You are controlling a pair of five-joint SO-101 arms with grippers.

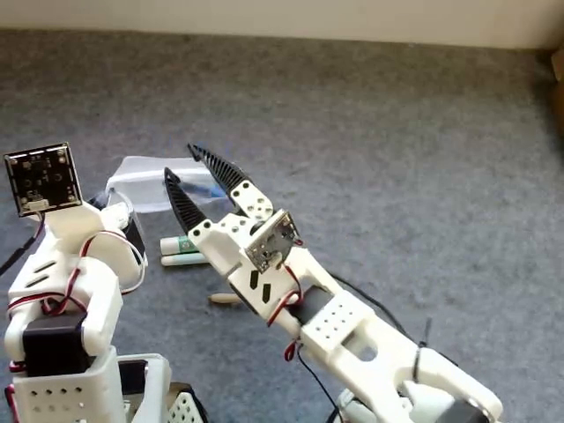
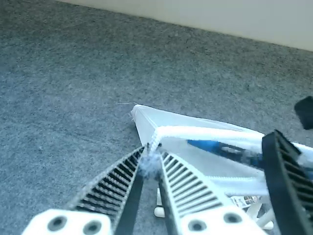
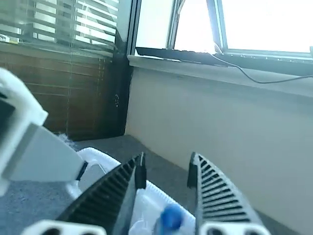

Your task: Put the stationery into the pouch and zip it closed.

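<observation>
Clear plastic pouch (image 1: 150,182) held above grey surface (image 1: 397,132), blue pen (image 2: 220,147) inside; left pincer (image 2: 151,157) clamped on pouch rim; right pincer (image 1: 180,161) open, above pouch; white tubes (image 1: 181,251) beside pouch

Clear pouch (image 1: 145,181) holds perhaps a blue pen (image 2: 220,148); two white tubes (image 1: 183,258) lie beside

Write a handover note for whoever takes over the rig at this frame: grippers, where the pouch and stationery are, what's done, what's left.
Left gripper: shut on the rim of the pouch, which is held above the grey carpet.
Right gripper: open, over the pouch.
Done: a blue pen looks to be inside the pouch.
Left: two white tubes and a pale stick lie on the carpet near the pouch; put them in, then zip it closed.
</observation>
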